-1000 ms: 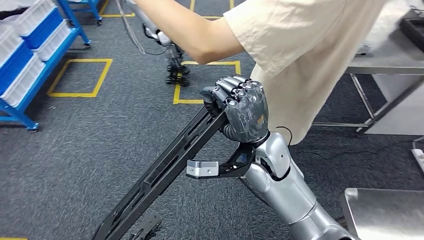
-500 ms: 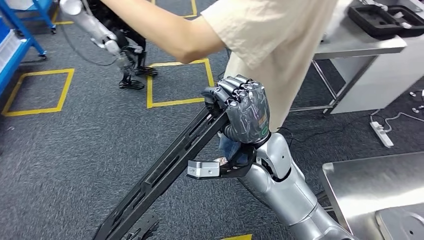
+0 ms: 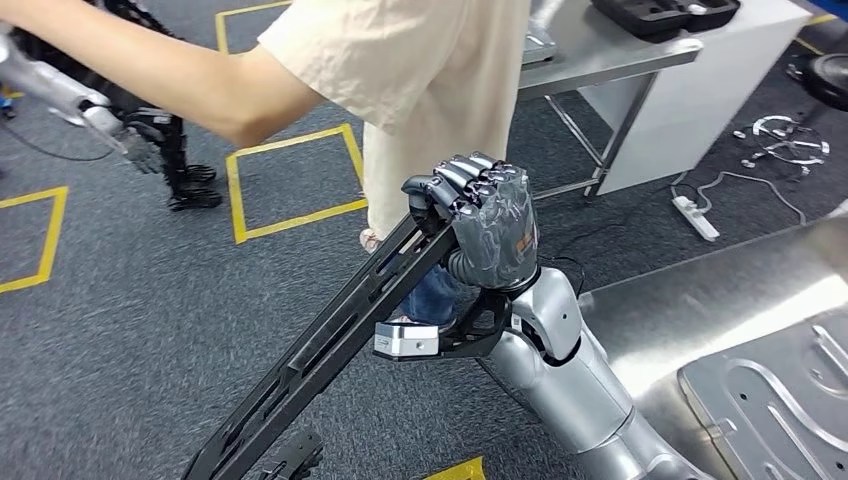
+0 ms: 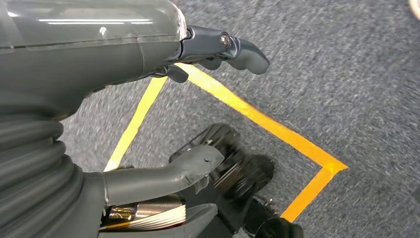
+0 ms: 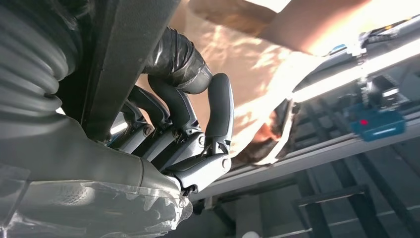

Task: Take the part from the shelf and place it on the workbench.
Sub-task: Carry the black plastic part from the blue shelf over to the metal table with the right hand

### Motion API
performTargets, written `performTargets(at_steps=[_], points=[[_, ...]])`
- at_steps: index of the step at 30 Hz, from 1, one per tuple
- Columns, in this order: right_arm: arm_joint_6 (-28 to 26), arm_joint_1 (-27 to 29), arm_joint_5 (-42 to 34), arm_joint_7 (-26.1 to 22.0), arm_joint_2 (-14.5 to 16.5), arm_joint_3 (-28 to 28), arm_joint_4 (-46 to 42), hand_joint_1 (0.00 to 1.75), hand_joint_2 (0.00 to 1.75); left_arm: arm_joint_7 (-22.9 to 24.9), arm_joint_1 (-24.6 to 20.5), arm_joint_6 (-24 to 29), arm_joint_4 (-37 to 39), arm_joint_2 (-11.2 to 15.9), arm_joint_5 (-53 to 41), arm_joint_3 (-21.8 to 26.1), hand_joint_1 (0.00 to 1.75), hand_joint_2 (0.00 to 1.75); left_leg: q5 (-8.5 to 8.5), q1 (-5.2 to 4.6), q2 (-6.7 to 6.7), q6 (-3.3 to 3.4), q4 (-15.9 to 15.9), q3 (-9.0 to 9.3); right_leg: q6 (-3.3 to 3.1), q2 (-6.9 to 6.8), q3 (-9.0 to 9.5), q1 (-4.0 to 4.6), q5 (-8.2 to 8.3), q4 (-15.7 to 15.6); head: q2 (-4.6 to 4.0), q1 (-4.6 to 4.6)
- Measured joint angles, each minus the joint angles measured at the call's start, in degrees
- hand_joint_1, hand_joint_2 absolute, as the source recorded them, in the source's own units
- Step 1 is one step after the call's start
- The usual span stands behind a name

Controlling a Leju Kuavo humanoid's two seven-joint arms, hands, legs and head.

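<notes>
Grey carpet (image 3: 150, 300) with yellow tape squares (image 3: 290, 180) is lying beyond the hand. A steel table (image 3: 600, 60) is standing farther off.

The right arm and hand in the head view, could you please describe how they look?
The right arm has smooth silver shells with dark seams. The right hand is dark grey, with a glossy clear film over its back and a small orange mark near the wrist. A black bracket there carries a silver camera block.

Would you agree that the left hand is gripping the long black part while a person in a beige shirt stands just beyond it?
Not quite: the right hand grips the black part, as the head view shows. The left hand holds nothing. The person in beige does stand just beyond.
</notes>
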Motion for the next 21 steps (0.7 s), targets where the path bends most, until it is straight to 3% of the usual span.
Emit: performTargets(at_steps=[2,3,4,6,8,10,12,13,15,17,18,19,21], points=[[0.00,-0.01,0.00,0.01,0.01,0.00,0.00,1.75,1.75,0.00,-0.05,0.00,0.00,0.24,0.02,0.00,0.00,1.75,2.70,0.12,-2.83,0.52,-6.39,2.59,0.37,1.38,-0.33,-0.08,0.02,0.29,0.00,0.01],[0.00,0.00,0.00,0.01,0.02,0.00,0.00,1.75,1.75,0.00,-0.03,0.00,0.00,0.34,0.02,0.00,0.00,1.75,3.00,0.08,-3.81,0.66,-7.91,3.17,0.72,2.01,-0.60,-0.25,0.14,0.32,0.00,0.02],[0.00,0.03,0.00,0.01,0.02,0.00,0.00,1.75,1.75,-0.01,-0.02,0.00,0.00,0.43,0.02,0.00,0.00,1.75,2.85,-0.01,-4.00,0.75,-8.35,3.35,1.17,2.69,-0.85,-0.42,0.34,0.24,0.00,0.01],[-0.02,0.10,0.00,0.00,0.01,0.00,-0.03,1.75,1.75,-0.03,-0.11,0.00,-0.01,0.36,-0.03,-0.02,0.00,1.75,3.23,0.07,-2.73,1.09,-9.07,3.65,2.05,3.36,-1.07,-0.52,0.71,-0.12,0.00,0.01],[-0.04,0.02,-0.01,0.01,-0.02,0.00,-0.09,1.75,1.75,-0.08,-0.28,0.00,-0.02,0.29,-0.04,-0.04,0.00,1.75,3.72,0.32,-1.24,1.64,-9.92,4.04,2.65,0.71,-1.93,-0.20,-0.50,1.57,0.00,0.14],[-0.04,-0.03,-0.02,0.01,-0.03,0.00,-0.15,1.75,1.75,-0.10,-0.24,0.00,-0.02,0.30,-0.02,-0.04,0.00,1.75,3.85,0.16,0.24,2.01,-10.20,4.21,3.01,-2.80,-4.67,-0.18,-3.72,7.39,0.00,0.26],[-0.04,0.07,-0.02,0.02,-0.07,0.00,-0.14,1.75,1.75,0.02,-0.06,0.06,-0.02,0.32,-0.07,-0.04,0.00,1.75,3.75,0.03,1.82,2.15,-10.13,4.20,3.30,-3.89,-7.46,-0.33,-5.88,13.18,0.00,0.26],[-0.04,0.12,-0.02,0.02,-0.10,0.00,-0.13,1.75,1.75,0.20,-0.02,0.10,-0.02,0.33,-0.14,-0.05,0.00,1.75,3.67,0.02,2.59,2.15,-10.08,4.21,3.38,-4.13,-7.77,-0.39,-5.66,13.94,0.00,0.26],[-0.03,0.13,-0.02,0.02,-0.13,0.00,-0.11,1.75,1.75,0.80,-0.04,0.19,-0.01,0.29,-0.37,-0.16,0.00,1.75,3.40,0.01,3.98,1.97,-9.88,4.30,3.26,-5.00,-5.10,-0.43,-2.74,9.35,0.00,0.26],[-0.03,0.08,-0.02,0.02,-0.09,0.00,-0.11,1.75,1.75,1.32,-0.06,0.20,-0.01,0.24,-0.55,-0.32,0.00,1.75,3.01,-0.21,5.10,1.53,-9.61,4.48,2.65,-7.36,-1.27,-0.02,-0.38,2.38,0.00,0.24],[-0.04,0.05,-0.02,0.02,-0.05,0.00,-0.11,1.75,1.75,1.48,-0.06,0.20,-0.01,0.22,-0.58,-0.38,0.00,1.75,2.84,-0.37,5.59,1.25,-9.53,4.59,2.25,-8.13,-0.27,0.27,-0.01,0.44,0.00,0.24],[-0.04,0.03,-0.01,0.01,-0.03,0.00,-0.10,1.75,1.75,1.65,-0.05,0.20,-0.01,0.22,-0.61,-0.40,0.00,1.75,2.71,-0.54,6.11,0.93,-9.53,4.72,1.86,-8.38,0.02,0.56,-0.08,-0.34,0.00,0.23],[-0.04,0.03,-0.01,0.01,0.01,0.00,-0.09,1.75,1.75,1.94,-0.08,0.21,-0.02,0.22,-0.65,-0.44,0.00,1.75,2.46,-0.57,6.95,0.27,-9.65,5.03,1.14,-7.04,-0.02,0.59,0.11,-0.54,0.00,0.24]])
